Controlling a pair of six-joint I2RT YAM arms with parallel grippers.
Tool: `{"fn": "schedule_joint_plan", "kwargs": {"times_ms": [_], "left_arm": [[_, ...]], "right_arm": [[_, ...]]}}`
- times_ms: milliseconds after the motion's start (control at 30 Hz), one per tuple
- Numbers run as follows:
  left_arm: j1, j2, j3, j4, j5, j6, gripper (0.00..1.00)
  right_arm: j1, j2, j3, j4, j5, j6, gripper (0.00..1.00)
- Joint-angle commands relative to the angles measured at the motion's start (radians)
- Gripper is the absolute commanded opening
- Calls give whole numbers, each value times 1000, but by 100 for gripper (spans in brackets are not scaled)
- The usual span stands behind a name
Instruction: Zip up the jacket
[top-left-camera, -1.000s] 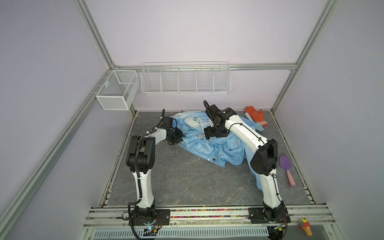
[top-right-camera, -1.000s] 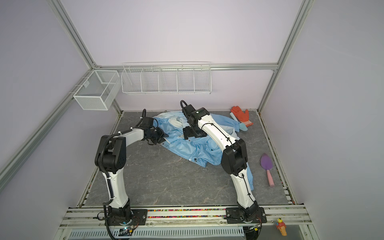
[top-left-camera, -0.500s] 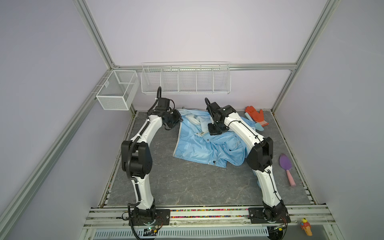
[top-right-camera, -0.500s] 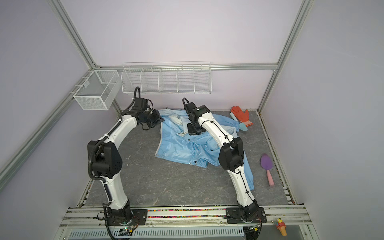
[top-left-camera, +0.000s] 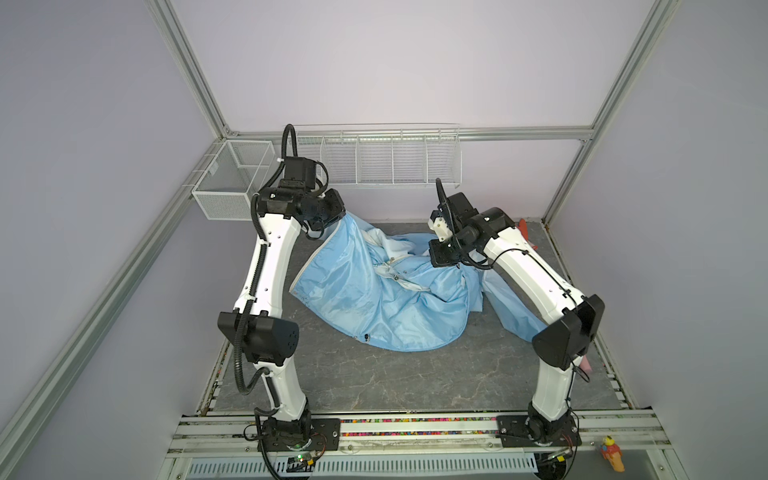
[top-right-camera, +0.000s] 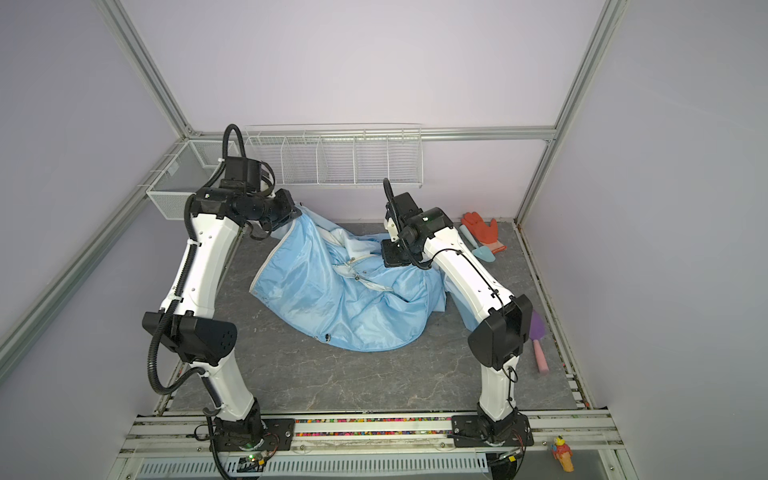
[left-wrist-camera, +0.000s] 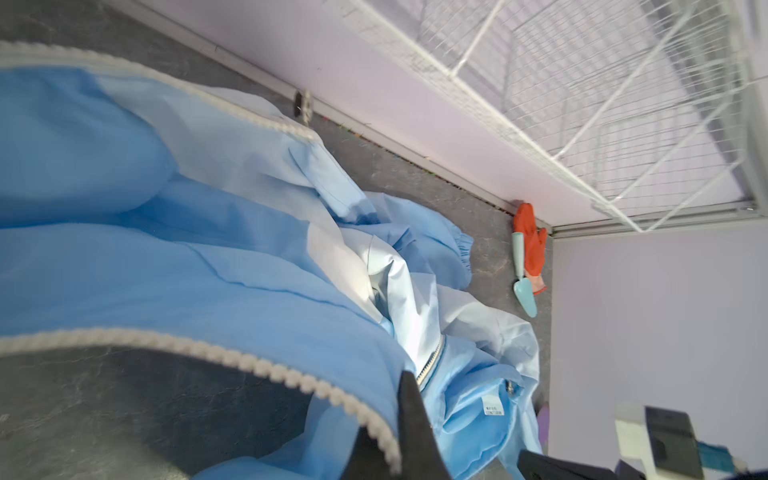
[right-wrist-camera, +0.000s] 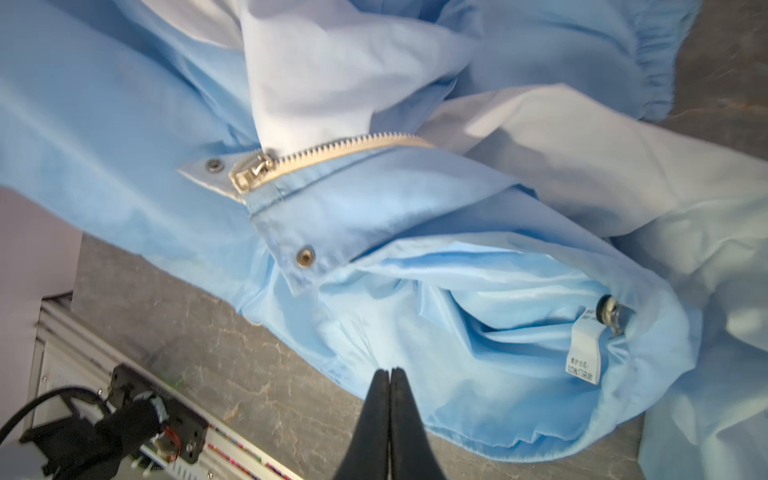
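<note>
Left tool (top-left-camera: 338, 217) was up at the rear-left of the bench (top-left-camera: 374, 386), pinching the zipper edge of the jacket (top-left-camera: 374, 299). You had that front panel hanging from it down to the bench, and the rest lay crumpled mid-bench toward the back wall. The jacket was open, with a free row of zipper teeth (left-wrist-camera: 257, 363) running up to the left tool's finger (left-wrist-camera: 415, 419). Right tool (right-wrist-camera: 390, 376) was pressed together, tips in the air well above the jacket; couldn't tell if any fabric was caught. Zipper slider (right-wrist-camera: 249, 171) sat at the end of its teeth, beside a snap button (right-wrist-camera: 214, 165). Orange glove (top-right-camera: 482, 230) and teal trowel (top-right-camera: 482, 251) lay in the rear-right corner, apart from the jacket.
</note>
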Motion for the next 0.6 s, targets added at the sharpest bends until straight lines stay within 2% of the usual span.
{"fn": "schedule_joint_plan", "kwargs": {"times_ms": [0, 33, 100, 200, 233, 333, 567], "left_arm": [[3, 36, -77, -72, -91, 26, 29], [3, 29, -90, -73, -108, 19, 35], [3, -4, -128, -67, -138, 0, 41], [1, -89, -234, -30, -163, -32, 44], [-1, -124, -286, -10, -164, -43, 44], [-22, -228, -422, 25, -197, -65, 45], [-23, -445, -677, 41, -246, -139, 49]], "right_arm": [[16, -58, -170, 66, -83, -46, 7], [16, -75, -214, 76, -94, -35, 10], [17, -102, -277, 99, -96, -1, 31], [19, -113, -308, 129, -98, 77, 64], [22, -106, -306, 139, -105, 121, 71], [39, -63, -267, 163, -162, 234, 80], [63, 41, -267, 357, -315, 499, 86]]}}
